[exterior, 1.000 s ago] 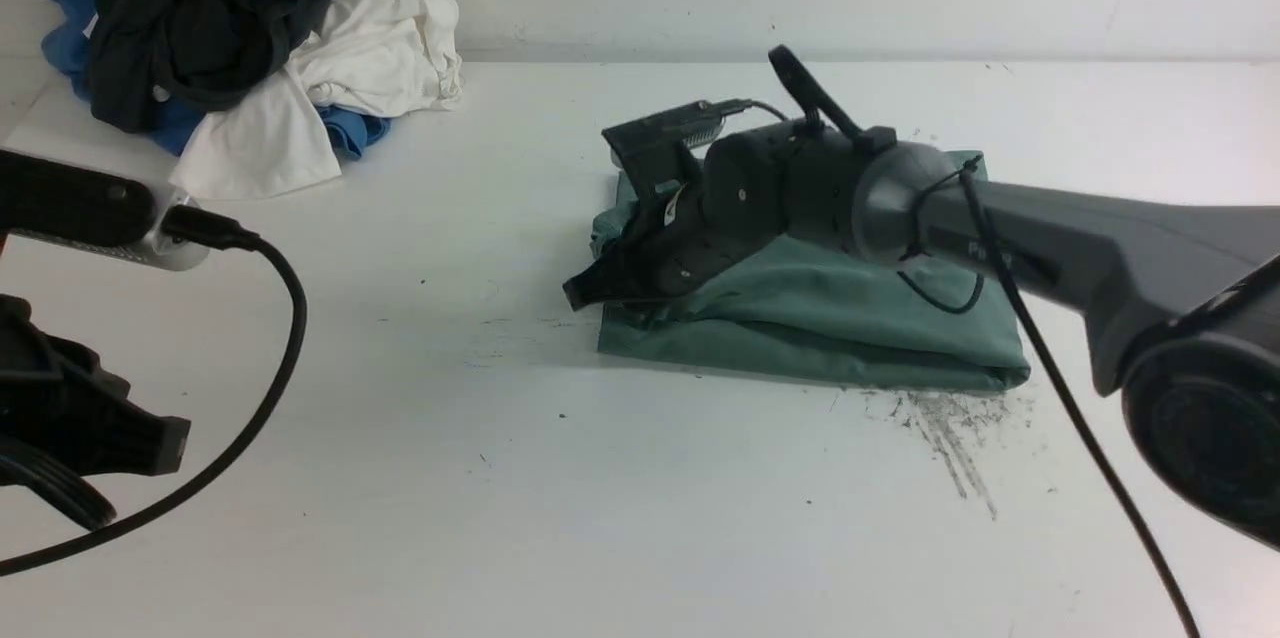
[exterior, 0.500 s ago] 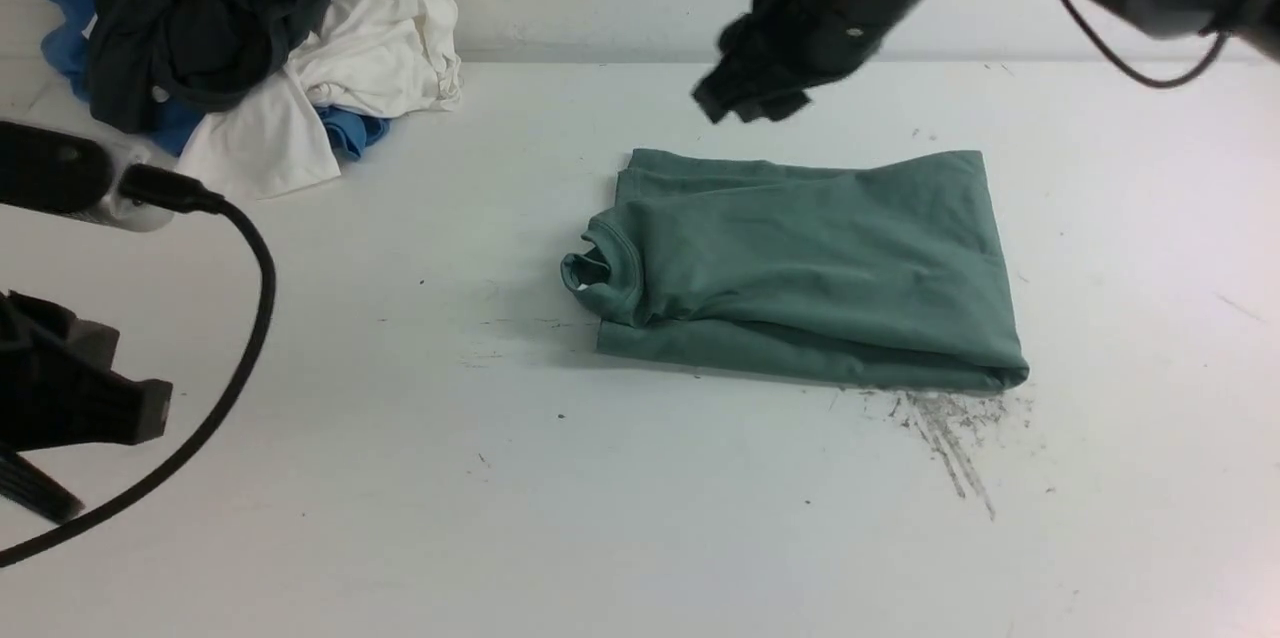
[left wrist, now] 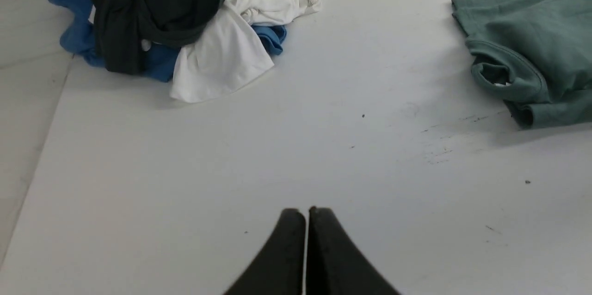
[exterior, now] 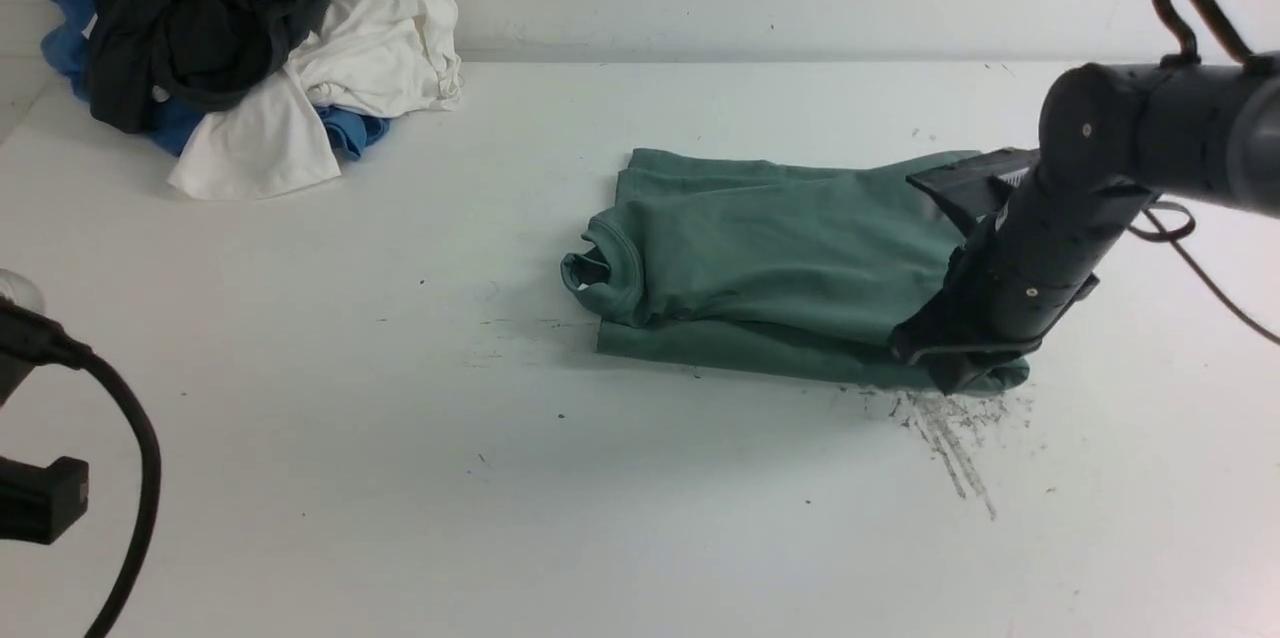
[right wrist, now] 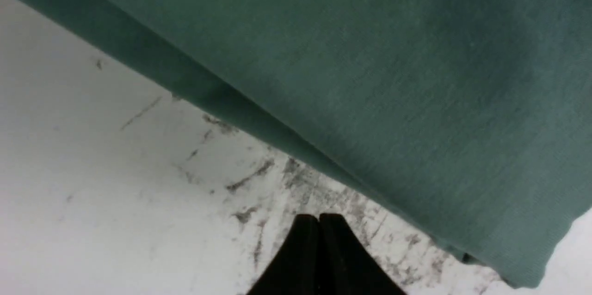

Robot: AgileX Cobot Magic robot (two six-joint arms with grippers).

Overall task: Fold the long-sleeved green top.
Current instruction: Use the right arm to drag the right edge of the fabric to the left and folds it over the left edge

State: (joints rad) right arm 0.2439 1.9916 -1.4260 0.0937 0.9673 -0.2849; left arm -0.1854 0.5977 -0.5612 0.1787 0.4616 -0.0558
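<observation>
The white table (exterior: 400, 478) carries scuff marks (exterior: 950, 438) beside my folded green long-sleeved top (exterior: 780, 258). A clothes heap (exterior: 230, 48) sits well apart in the far left corner. My right gripper (right wrist: 319, 217) is closed and empty over the scuffs; my left gripper (left wrist: 306, 212) is closed too, holding nothing.

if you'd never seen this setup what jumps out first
The green top, folded into a neat block mid-table, draws the eye first. Next, the right tool, shut, low at the top's near right corner above a patch of dark scuff marks. Then the heap of black, white and blue clothes in the far left corner.
</observation>
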